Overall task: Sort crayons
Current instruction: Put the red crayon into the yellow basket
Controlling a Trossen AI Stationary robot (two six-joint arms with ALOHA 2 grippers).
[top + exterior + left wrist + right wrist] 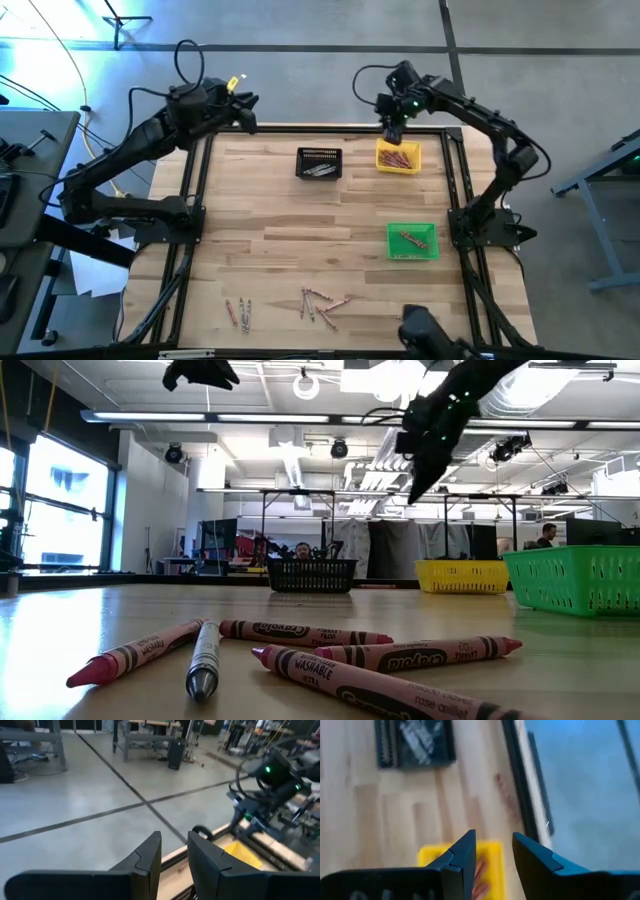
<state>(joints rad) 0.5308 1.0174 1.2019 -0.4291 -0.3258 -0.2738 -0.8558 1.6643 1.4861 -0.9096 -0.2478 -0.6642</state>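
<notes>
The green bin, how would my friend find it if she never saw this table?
Start at the wooden table and go to the right arm's side. The green bin sits there alone, nearer the loose crayons than the yellow bin or black bin, and it is the only green one.

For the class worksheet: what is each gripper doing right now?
Left gripper: open, empty, raised at the table's far edge.
Right gripper: open, empty, above the yellow bin.

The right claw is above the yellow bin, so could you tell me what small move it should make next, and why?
Probably move left and down toward the loose crayon at the far edge: the right claw hangs open and empty over the yellow bin.
</notes>
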